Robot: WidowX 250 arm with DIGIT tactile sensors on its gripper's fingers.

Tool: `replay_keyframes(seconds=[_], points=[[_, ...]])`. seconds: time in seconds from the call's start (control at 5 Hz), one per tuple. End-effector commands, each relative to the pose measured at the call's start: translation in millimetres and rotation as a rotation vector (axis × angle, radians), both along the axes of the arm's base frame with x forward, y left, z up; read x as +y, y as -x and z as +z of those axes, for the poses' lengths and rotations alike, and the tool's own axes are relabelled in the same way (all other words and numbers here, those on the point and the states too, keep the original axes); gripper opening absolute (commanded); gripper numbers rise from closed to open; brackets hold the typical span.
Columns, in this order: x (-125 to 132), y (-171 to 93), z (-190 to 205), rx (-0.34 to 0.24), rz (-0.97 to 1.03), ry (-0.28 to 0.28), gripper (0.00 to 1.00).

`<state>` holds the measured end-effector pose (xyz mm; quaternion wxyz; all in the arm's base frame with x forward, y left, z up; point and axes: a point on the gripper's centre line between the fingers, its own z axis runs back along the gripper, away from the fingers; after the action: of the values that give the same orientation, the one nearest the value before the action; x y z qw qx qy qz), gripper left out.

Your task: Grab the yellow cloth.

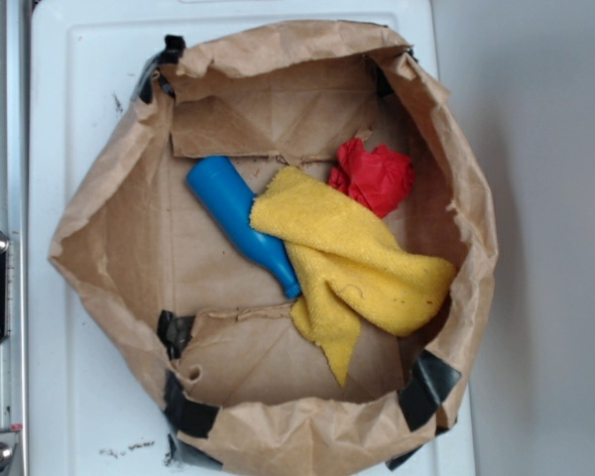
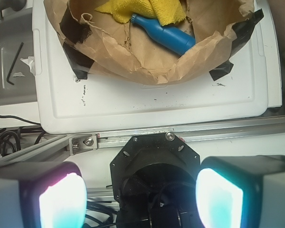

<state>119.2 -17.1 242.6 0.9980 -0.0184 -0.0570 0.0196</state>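
The yellow cloth [image 1: 352, 263] lies crumpled inside a brown paper bag [image 1: 109, 248] with rolled-down walls, draped partly over the neck of a blue bottle [image 1: 240, 220]. In the wrist view the yellow cloth [image 2: 152, 10] shows at the top edge, with the blue bottle [image 2: 166, 34] below it. My gripper [image 2: 140, 197] stands open at the bottom of the wrist view, well away from the bag and over the robot's base, with nothing between its glowing fingers [image 2: 218, 197]. The exterior view does not show the gripper.
A red cloth [image 1: 375, 176] sits crumpled at the bag's far side, touching the yellow one. The bag rests on a white lid-like surface [image 1: 79, 99]. Black tape [image 1: 431, 387] patches the bag's rim. An aluminium rail [image 2: 133, 138] and black base mount [image 2: 154, 161] lie below the gripper.
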Motion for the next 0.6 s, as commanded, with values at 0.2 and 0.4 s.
replay_keyframes(seconds=[0.2, 0.4], points=[[-3, -47, -8, 0.007, 0.080, 0.040, 1.00], [1, -85, -20, -0.015, 0.098, 0.037, 1.00]])
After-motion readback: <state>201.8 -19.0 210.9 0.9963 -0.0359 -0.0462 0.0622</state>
